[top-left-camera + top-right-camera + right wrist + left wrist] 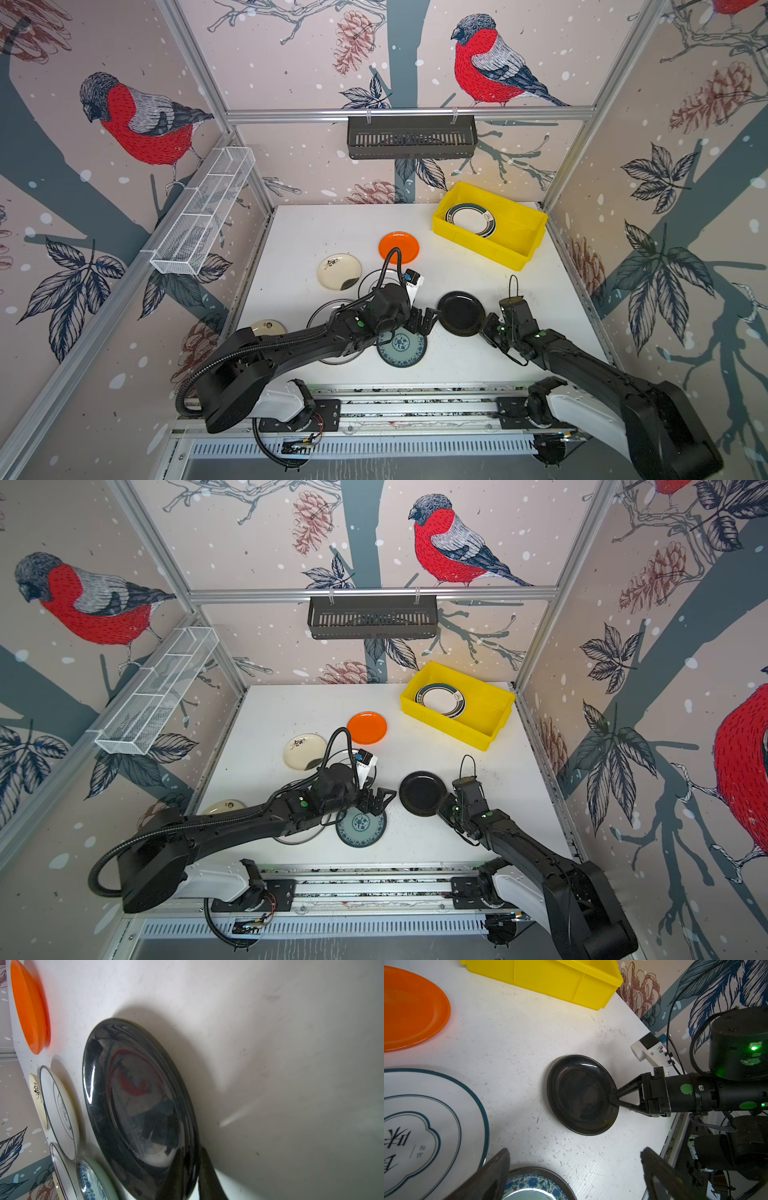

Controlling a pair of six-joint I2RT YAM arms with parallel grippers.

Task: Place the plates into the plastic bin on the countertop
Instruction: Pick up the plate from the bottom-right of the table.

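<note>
Black plate (460, 312) lies on the white desk (316, 232), right of centre; the right jaws are clamped on its rim; the left jaws stand wide apart over the teal-patterned plate (402, 345); the yellow bin (486, 249) holds one dark-rimmed plate (471, 219).

A black slatted plastic basket (410, 137) hangs by two pale clips from a horizontal aluminium frame rail (291, 115) across the far wall, near its middle. A long white wire-mesh basket (203, 212), divided into compartments, is fixed along the left wall's rail and slopes from far to near. Pale, snow-flecked wallpaper covers the walls. It shows a red-breasted bullfinch (490, 62) on the far wall, right of the black basket, and another bullfinch (137, 120) on the left wall above the wire basket. Brown pine cones (353, 41) and dark blue leaves (660, 174) fill the rest.
</note>
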